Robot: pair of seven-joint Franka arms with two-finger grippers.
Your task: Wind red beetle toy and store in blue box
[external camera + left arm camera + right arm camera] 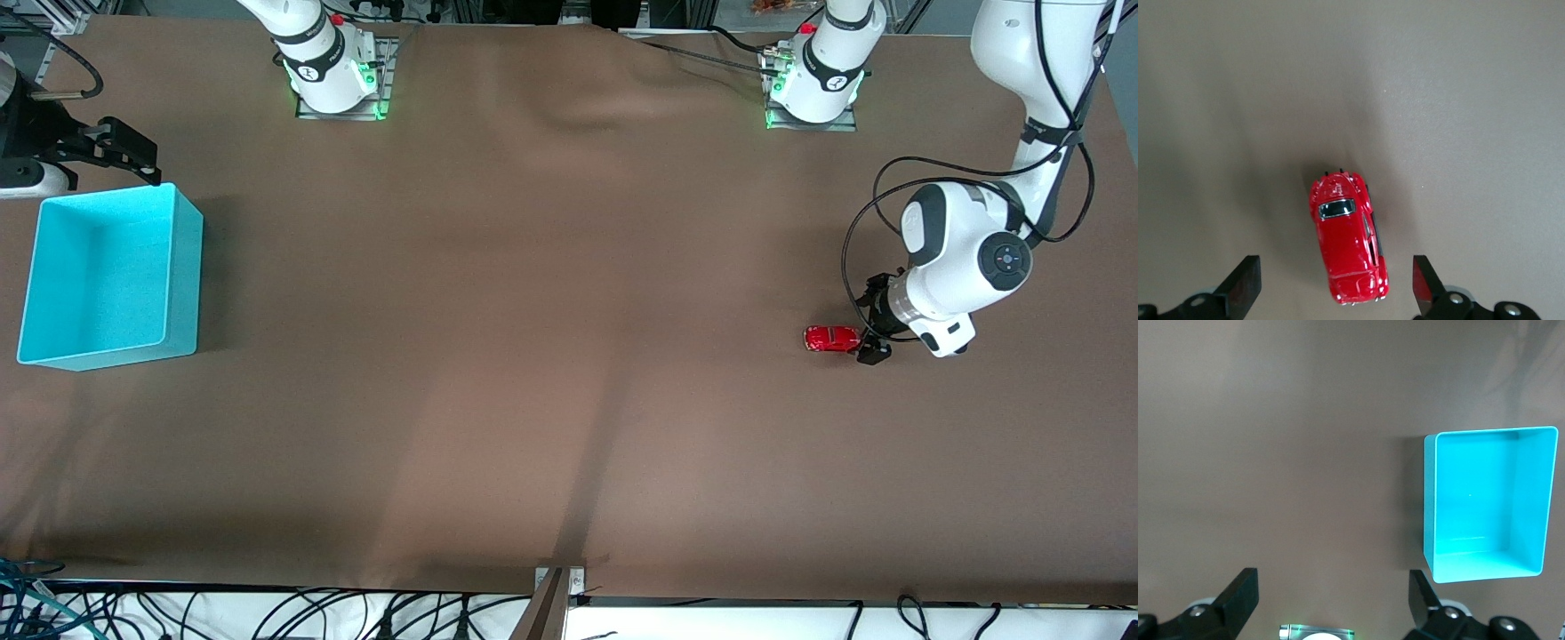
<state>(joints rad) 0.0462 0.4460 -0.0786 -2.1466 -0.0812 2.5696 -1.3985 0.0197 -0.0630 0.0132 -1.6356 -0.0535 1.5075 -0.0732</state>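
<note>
Glossy rounded red beetle toy – open left pincer beside it.

Nothing here carries writing I can make out. The red beetle toy shows only tiny pale marks on its paint, too small to read as letters. The blue box has plain walls with no label or number. The white arm bases have small dark round emblems on their collars, but no word or brand can be read from them. The brown surface is unmarked.
</note>
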